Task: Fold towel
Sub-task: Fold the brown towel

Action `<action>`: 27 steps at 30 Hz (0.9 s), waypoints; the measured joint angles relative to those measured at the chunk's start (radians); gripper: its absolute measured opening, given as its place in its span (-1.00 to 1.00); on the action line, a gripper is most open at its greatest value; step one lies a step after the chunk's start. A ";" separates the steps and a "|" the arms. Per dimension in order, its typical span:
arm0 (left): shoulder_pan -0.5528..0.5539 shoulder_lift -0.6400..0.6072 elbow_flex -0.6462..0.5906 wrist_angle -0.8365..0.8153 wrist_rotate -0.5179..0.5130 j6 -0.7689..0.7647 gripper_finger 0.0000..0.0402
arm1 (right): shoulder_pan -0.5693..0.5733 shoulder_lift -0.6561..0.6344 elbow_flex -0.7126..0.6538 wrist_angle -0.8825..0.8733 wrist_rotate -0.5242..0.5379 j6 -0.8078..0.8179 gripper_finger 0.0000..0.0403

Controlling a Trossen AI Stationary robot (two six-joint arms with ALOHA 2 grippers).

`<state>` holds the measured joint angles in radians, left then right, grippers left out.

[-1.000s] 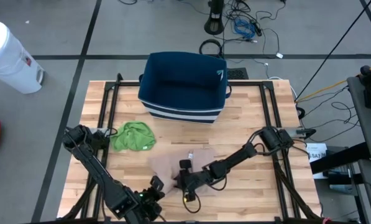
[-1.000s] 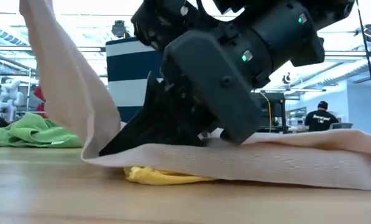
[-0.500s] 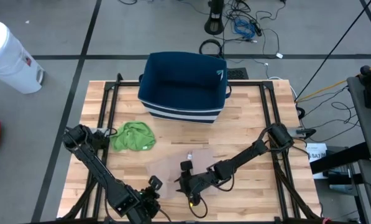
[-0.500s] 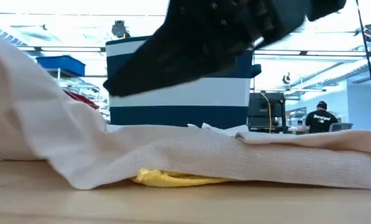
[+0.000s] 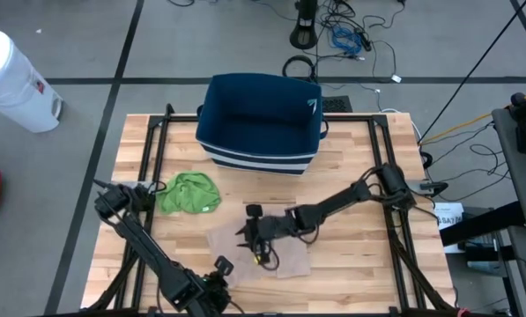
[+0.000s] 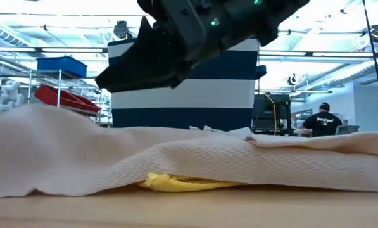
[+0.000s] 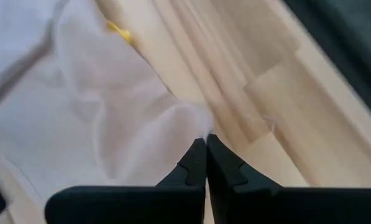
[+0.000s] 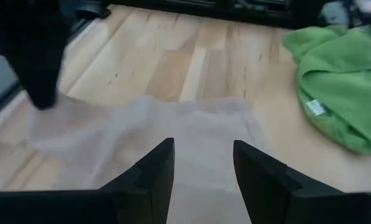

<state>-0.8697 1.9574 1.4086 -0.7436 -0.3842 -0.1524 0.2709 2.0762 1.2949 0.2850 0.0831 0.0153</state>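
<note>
A beige towel [image 5: 267,251] lies spread on the wooden table, near its front edge. My left gripper [image 5: 220,266] is shut on the towel's near-left corner, low over the table. My right gripper [image 5: 248,234] hovers open above the towel's far part and touches nothing; its fingers [image 8: 154,171] stand apart over the cloth [image 8: 173,134]. In the low view the towel [image 6: 195,161] lies in low folds, with my right gripper [image 6: 113,79] above it. Something small and yellow [image 6: 176,182] peeks out from under the towel. My left gripper pinches the towel's corner [image 7: 199,124] between its two shut fingertips [image 7: 197,163]. It comes from above, slanting steeply down. The corner is held up a little over the table and the cloth behind it [image 7: 104,112] lies slack in soft wrinkles.
A green cloth [image 5: 189,192] lies crumpled at the table's left. A dark blue basket with white stripes [image 5: 261,123] stands at the far middle. Black frame rails [image 5: 157,150] run along both sides. Bare wood shows to the right of the towel.
My left gripper has come down, still shut, and lowered the raised towel corner toward the table, but still holds it up. My right gripper has lifted off the towel and moved toward the table's far edge.
</note>
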 joint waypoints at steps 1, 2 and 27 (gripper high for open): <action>0.000 0.010 0.000 -0.003 0.000 0.000 -1.00 | -0.017 0.000 0.000 0.001 -0.038 0.006 -0.25; 0.000 0.015 -0.001 -0.004 0.000 0.000 -1.00 | -0.032 0.000 0.000 0.000 -0.075 0.013 -0.25; 0.026 0.018 -0.001 0.016 -0.064 -0.007 -1.00 | -0.154 0.247 0.254 -0.083 -0.221 -0.069 -0.25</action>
<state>-0.8436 1.9751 1.4078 -0.7273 -0.4484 -0.1593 0.1171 2.3235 1.5485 0.2022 -0.1377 -0.0535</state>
